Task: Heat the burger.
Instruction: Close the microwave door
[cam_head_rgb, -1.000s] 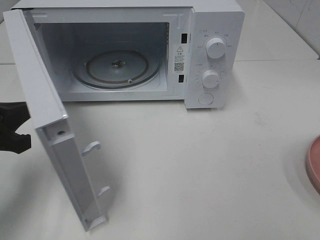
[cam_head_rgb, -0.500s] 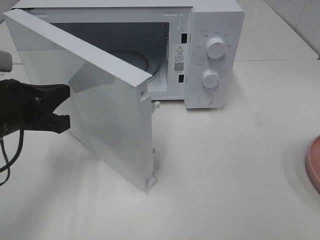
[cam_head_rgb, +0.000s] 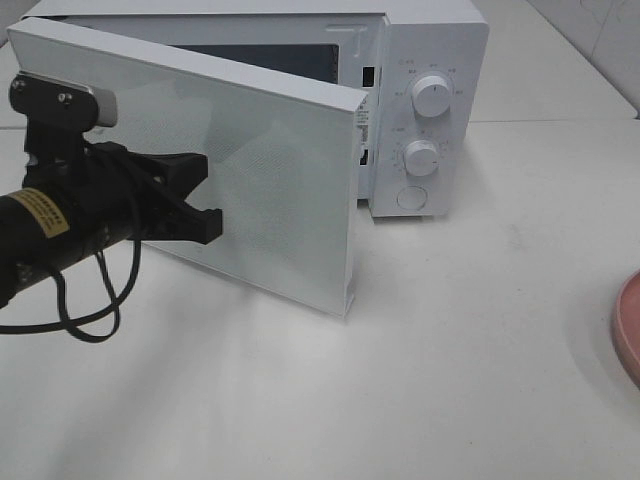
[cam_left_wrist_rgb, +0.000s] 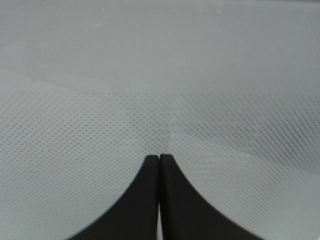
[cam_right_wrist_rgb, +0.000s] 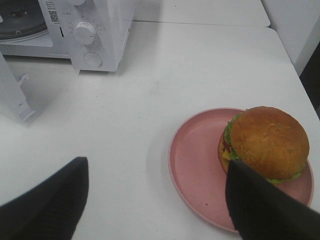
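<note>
The burger (cam_right_wrist_rgb: 267, 142), with a golden-brown bun and a green lettuce frill, sits on the far side of a round pink plate (cam_right_wrist_rgb: 195, 165) in the right wrist view. My right gripper (cam_right_wrist_rgb: 155, 200) hovers open above the plate's near side, nothing between its fingers (cam_right_wrist_rgb: 265, 205). Only the plate's rim (cam_head_rgb: 628, 325) shows at the right edge of the exterior view; the burger is out of view there. My left gripper (cam_head_rgb: 208, 195) is shut, fingertips (cam_left_wrist_rgb: 159, 159) together against the outer face of the white microwave door (cam_head_rgb: 270, 190), which stands partly ajar.
The white microwave (cam_head_rgb: 430, 60) stands at the back with two knobs (cam_head_rgb: 431, 96) and a round button on its right panel. A black cable (cam_head_rgb: 80, 320) loops under the left arm. The white table (cam_head_rgb: 450, 380) stretches between microwave and plate.
The microwave door has swung from wide open to nearly closed. My left gripper has moved right and inward, following the door's outer face. The right gripper and plate have stayed put.
</note>
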